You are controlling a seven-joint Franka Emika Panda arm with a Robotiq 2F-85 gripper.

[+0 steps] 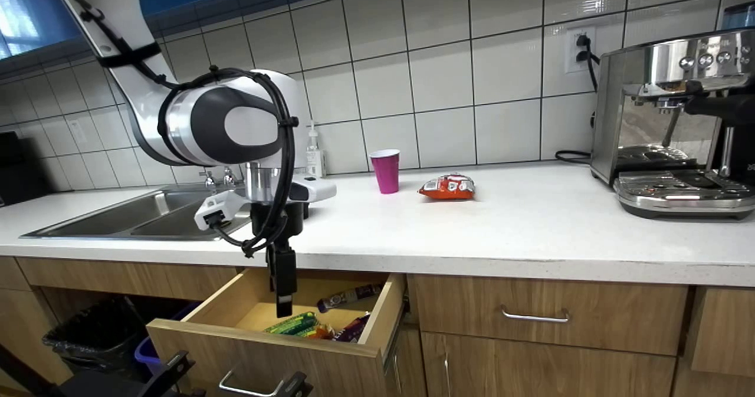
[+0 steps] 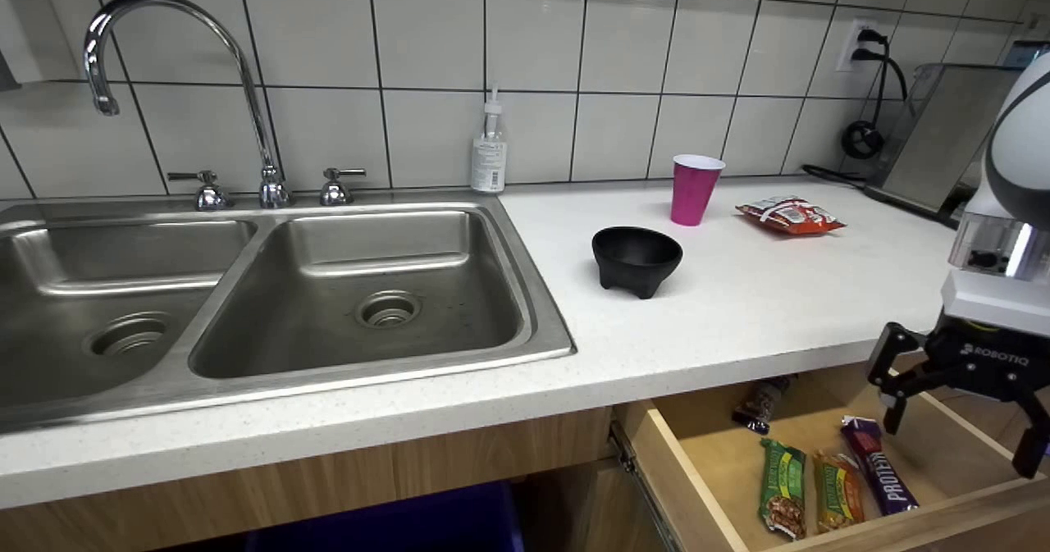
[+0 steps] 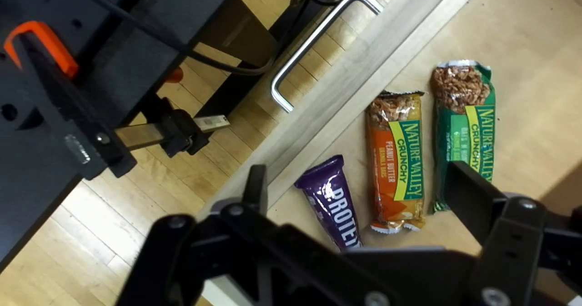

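White kitchen counter (image 1: 519, 226) above drawer (image 1: 265, 353)

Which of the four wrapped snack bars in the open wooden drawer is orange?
The orange-yellow Nature Valley bar, between the purple PROTEIN bar and the green Nature Valley bar; the dark-wrapped fourth bar lies farther back.

In the pulled-out wooden drawer (image 1: 236, 350), an orange-and-yellow granola bar (image 3: 386, 160) lies between a green granola bar (image 3: 459, 128) and a purple protein bar (image 3: 332, 201), all wrapped; a dark-wrapped bar (image 1: 349, 297) lies farther back.
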